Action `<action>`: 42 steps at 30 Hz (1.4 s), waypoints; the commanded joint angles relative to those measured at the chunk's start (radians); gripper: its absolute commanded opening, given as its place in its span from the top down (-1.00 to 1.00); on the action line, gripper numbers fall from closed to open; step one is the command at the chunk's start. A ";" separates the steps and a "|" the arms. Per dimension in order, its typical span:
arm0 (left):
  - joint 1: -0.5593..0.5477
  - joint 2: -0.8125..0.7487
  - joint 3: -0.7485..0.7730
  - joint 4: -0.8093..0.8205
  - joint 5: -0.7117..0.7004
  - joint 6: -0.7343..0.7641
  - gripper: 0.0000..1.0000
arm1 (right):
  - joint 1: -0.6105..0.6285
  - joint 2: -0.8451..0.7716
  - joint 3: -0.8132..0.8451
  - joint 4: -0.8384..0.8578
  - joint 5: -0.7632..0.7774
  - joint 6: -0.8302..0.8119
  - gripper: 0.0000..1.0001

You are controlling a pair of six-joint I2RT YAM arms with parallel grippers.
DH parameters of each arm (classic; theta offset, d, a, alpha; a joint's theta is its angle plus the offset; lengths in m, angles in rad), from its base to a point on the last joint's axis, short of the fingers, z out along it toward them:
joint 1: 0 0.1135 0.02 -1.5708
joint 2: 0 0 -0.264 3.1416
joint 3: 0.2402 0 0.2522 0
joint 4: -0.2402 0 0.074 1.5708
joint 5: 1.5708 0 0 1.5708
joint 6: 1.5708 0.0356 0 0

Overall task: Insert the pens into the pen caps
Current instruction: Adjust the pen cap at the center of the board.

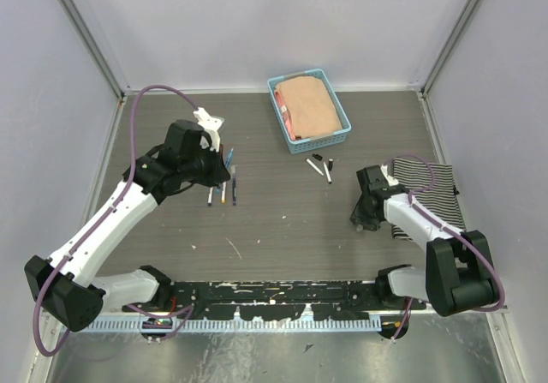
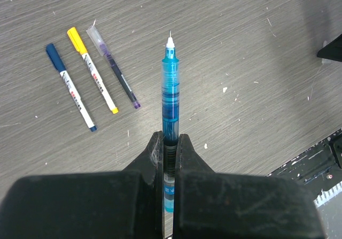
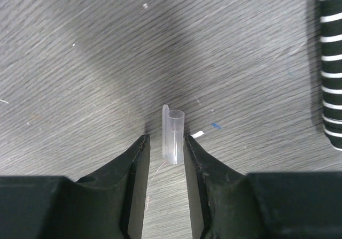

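A translucent blue pen (image 2: 170, 105), uncapped, juts tip-forward from the left claw (image 2: 170, 143), three capped pens (image 2: 92, 69) lie side by side ahead-left of it, and a clear cap (image 3: 173, 135) sits between the right claw (image 3: 165, 148)'s parted fingers (image 3: 133, 164).

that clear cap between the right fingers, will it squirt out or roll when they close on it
Probably light and rigid: the clear cap is a small, thin-walled plastic tube. Its round, smooth side might slip or roll on the table if the right gripper squeezes off-centre. The side clip may limit rolling.
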 commanded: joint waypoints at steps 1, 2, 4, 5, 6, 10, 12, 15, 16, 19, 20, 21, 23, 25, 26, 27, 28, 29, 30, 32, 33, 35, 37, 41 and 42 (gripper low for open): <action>0.005 -0.018 0.022 0.013 0.011 0.002 1.00 | 0.042 0.012 0.004 -0.002 0.036 0.033 0.33; 0.005 -0.019 0.021 0.014 0.010 0.002 1.00 | 0.052 0.015 0.005 -0.002 0.038 0.036 0.40; 0.005 -0.020 0.020 0.013 0.008 0.001 1.00 | 0.071 0.018 0.008 -0.002 0.043 0.040 0.54; 0.005 -0.021 0.020 0.014 0.008 0.001 1.00 | 0.084 0.019 0.011 -0.002 0.044 0.042 0.59; 0.006 -0.021 0.020 0.014 0.007 0.001 1.00 | 0.098 0.021 0.015 -0.002 0.061 0.041 0.62; 0.008 -0.021 0.021 0.014 0.008 0.002 1.00 | 0.199 0.048 0.070 -0.001 0.103 0.006 0.63; 0.011 -0.022 0.021 0.016 0.008 0.000 1.00 | 0.274 0.079 0.108 0.008 0.101 -0.024 0.63; 0.017 -0.027 0.020 0.016 0.002 -0.001 1.00 | 0.374 0.152 0.164 0.038 0.071 -0.072 0.63; 0.018 -0.034 0.019 0.017 -0.006 -0.002 1.00 | 0.414 0.176 0.188 0.048 0.064 -0.087 0.63; 0.023 -0.065 0.008 0.024 -0.048 -0.006 1.00 | 0.514 0.247 0.253 0.071 0.063 -0.122 0.63; 0.025 -0.079 0.002 0.032 -0.064 -0.010 1.00 | 0.548 0.269 0.278 0.076 0.045 -0.136 0.63; 0.027 -0.094 -0.006 0.038 -0.079 -0.013 1.00 | 0.577 0.292 0.301 0.080 0.026 -0.151 0.63; 0.031 -0.122 -0.017 0.052 -0.107 -0.015 1.00 | 0.641 0.338 0.347 0.087 0.014 -0.187 0.63; 0.033 -0.144 -0.027 0.064 -0.129 -0.017 1.00 | 0.697 0.382 0.387 0.085 0.011 -0.225 0.64; 0.034 -0.150 -0.031 0.067 -0.136 -0.018 1.00 | 0.716 0.408 0.405 0.082 0.009 -0.238 0.64; 0.034 -0.155 -0.032 0.068 -0.140 -0.018 1.00 | 0.732 0.430 0.420 0.079 0.008 -0.246 0.64; 0.036 -0.157 -0.033 0.067 -0.142 -0.018 1.00 | 0.746 0.453 0.434 0.077 0.004 -0.254 0.64; 0.035 -0.157 -0.033 0.066 -0.144 -0.018 1.00 | 0.757 0.473 0.446 0.075 0.002 -0.262 0.64; 0.036 -0.156 -0.032 0.066 -0.143 -0.018 1.00 | 0.766 0.489 0.456 0.071 0.001 -0.266 0.64; 0.036 -0.156 -0.033 0.065 -0.144 -0.019 1.00 | 0.779 0.509 0.469 0.070 0.000 -0.269 0.54; 0.037 -0.156 -0.033 0.065 -0.144 -0.018 1.00 | 0.785 0.513 0.474 0.070 0.001 -0.268 0.45; 0.038 -0.153 -0.032 0.066 -0.141 -0.019 1.00 | 0.793 0.512 0.476 0.070 0.002 -0.264 0.30; 0.039 -0.151 -0.029 0.067 -0.138 -0.020 1.00 | 0.796 0.505 0.474 0.065 0.010 -0.258 0.17; 0.040 -0.149 -0.030 0.065 -0.135 -0.019 1.00 | 0.798 0.470 0.437 0.053 0.023 -0.238 0.10; 0.041 -0.149 -0.031 0.065 -0.133 -0.019 1.00 | 0.798 0.460 0.426 0.053 0.024 -0.233 0.09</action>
